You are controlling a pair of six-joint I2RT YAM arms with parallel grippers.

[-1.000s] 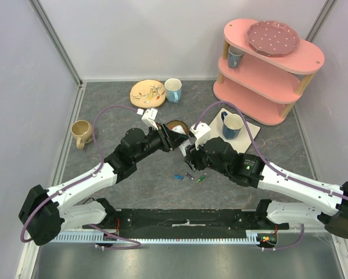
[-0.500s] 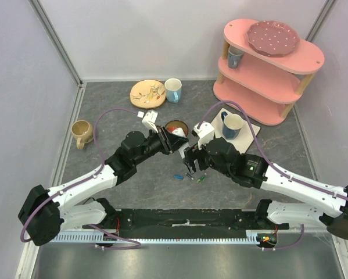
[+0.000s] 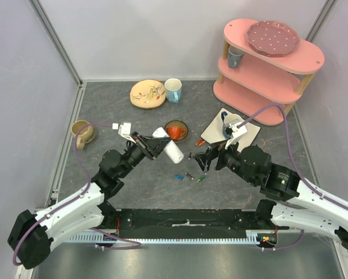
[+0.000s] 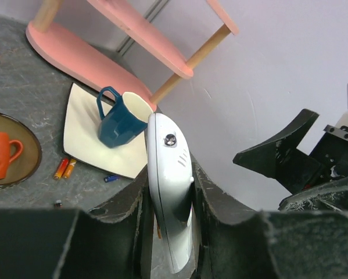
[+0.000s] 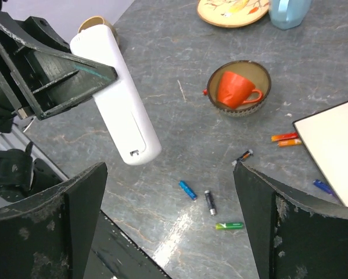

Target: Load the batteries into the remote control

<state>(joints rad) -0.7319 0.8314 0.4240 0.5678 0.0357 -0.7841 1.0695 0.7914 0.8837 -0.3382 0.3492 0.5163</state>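
Left gripper (image 3: 154, 145) pinches the slim white plastic remote control (image 3: 172, 152); right gripper (image 5: 168, 174) hangs spread wide above tiny blue, black and green batteries (image 5: 210, 201).

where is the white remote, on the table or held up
Held up: left pincer shut on the slim white plastic remote, tilted above the grey table.

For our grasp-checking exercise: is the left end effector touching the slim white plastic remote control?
Touching. Left wrist view: the left end effector clamps the slim white plastic remote control on both sides.
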